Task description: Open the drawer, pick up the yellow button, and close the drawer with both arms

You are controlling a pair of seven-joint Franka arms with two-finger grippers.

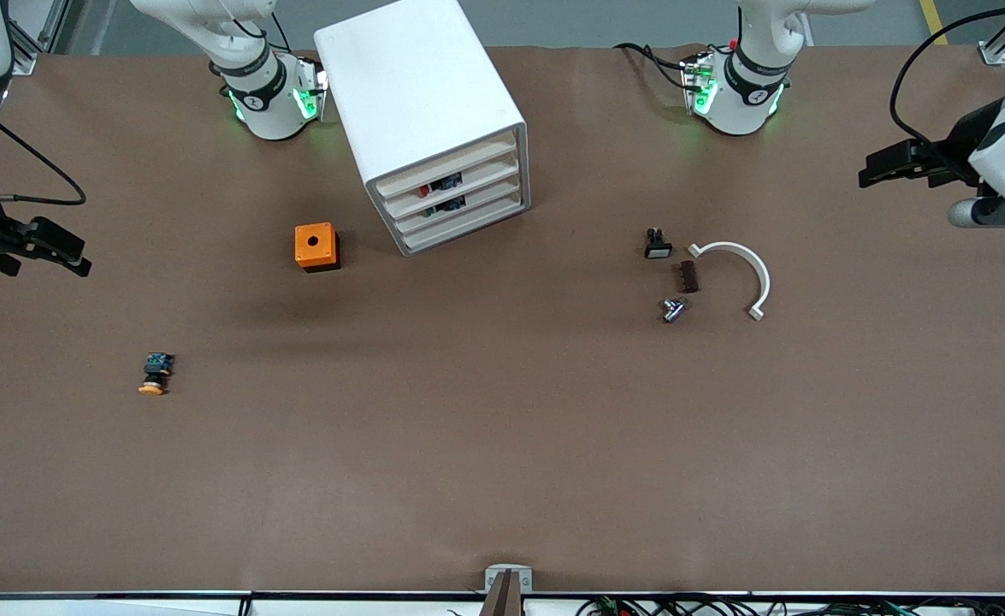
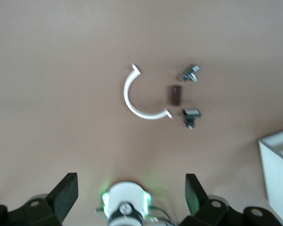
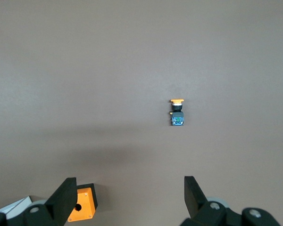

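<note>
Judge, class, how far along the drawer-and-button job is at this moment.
It looks essentially done. The button lies out on the table toward the right arm's end, and the top drawer sits flush in the cabinet, apparently closed. Nothing is in hand: the left gripper and right gripper both hang with jaws open at the table's ends. Nothing visible seems left.

I see an orange cube [image 1: 316, 246] beside the cabinet [image 1: 423, 103]. Toward the left arm's end: white-faced black part [image 1: 657, 245], brown block [image 1: 688, 276], metal bit [image 1: 673, 310], white half-ring [image 1: 740, 272], all close together.
</note>
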